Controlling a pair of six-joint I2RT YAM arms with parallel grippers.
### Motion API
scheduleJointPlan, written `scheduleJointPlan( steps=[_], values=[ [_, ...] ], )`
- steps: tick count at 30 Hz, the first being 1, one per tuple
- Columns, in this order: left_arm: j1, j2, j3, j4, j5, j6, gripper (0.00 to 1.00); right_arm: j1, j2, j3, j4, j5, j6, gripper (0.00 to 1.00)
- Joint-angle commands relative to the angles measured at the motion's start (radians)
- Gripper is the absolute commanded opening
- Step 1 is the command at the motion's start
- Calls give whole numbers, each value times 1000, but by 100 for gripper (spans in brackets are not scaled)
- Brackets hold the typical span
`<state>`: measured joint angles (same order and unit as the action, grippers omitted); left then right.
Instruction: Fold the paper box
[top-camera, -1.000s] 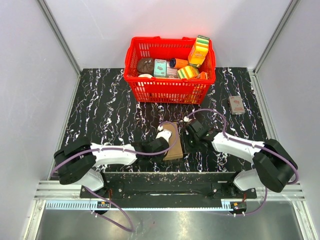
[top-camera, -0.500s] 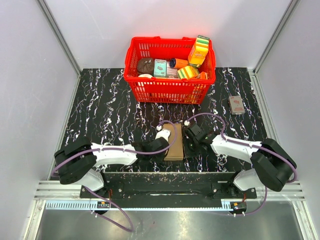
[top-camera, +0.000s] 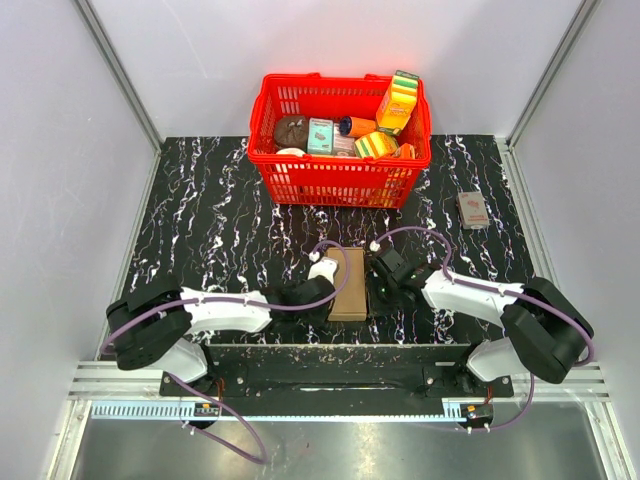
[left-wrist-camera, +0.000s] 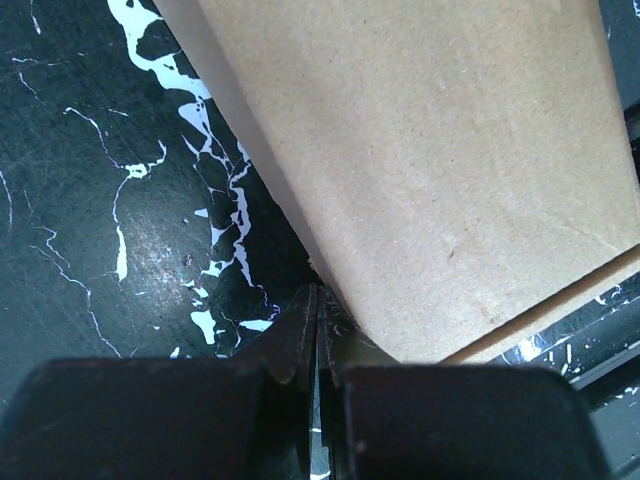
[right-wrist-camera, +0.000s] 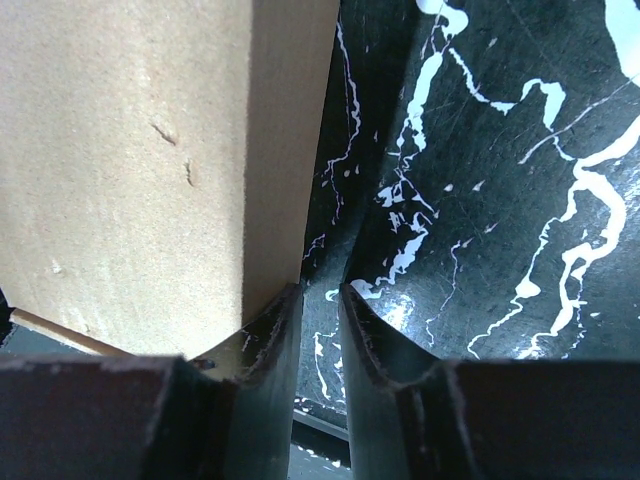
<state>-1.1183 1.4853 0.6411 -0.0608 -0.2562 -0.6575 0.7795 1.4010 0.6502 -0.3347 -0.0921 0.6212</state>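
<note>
Right wrist alone, narrow gap between fingers (right-wrist-camera: 372, 350)

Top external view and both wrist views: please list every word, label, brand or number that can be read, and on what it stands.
No text can be read in any view.
Plain brown cardboard paper box: no print, also close up in both wrist views.
Colourful printed boxes in the red plastic basket: print too small to read.
Small reddish packet on the black marbled table: marks too blurred to read.
</note>
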Motion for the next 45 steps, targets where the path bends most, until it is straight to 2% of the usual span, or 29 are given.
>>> scheduleJointPlan(
  steps=[1,5,9,12,17,22,26,27,28,33,36,45],
  values=[
    [-21,0,-4,225,132,-67,0,27,1,6,172,-109,60,31],
    [-9,-40,-20,110,80,-94,0,27,-16,29,73,-14,23,35],
    [27,-144,-66,-51,9,-139,7,-5,-40,43,17,51,3,41],
    [90,-243,-109,-100,-14,-143,13,-54,-48,54,-9,58,-24,45],
    [212,-324,-120,-113,-5,-61,21,-158,-25,109,-32,113,-110,47],
    [305,-261,-63,-33,32,37,22,-192,71,224,8,134,-210,48],
    [373,-122,-6,36,78,91,12,-223,203,318,37,120,-280,43],
    [394,-102,8,51,101,101,4,-233,220,334,42,112,-291,40],
    [405,-83,15,58,112,113,0,-236,236,357,46,109,-299,36],
    [431,32,69,124,149,144,0,-263,328,410,77,94,-357,19],
    [440,81,84,151,155,150,0,-264,374,434,86,95,-373,12],
    [453,181,140,191,181,150,0,-264,426,436,137,-14,-368,8]
  ],
)
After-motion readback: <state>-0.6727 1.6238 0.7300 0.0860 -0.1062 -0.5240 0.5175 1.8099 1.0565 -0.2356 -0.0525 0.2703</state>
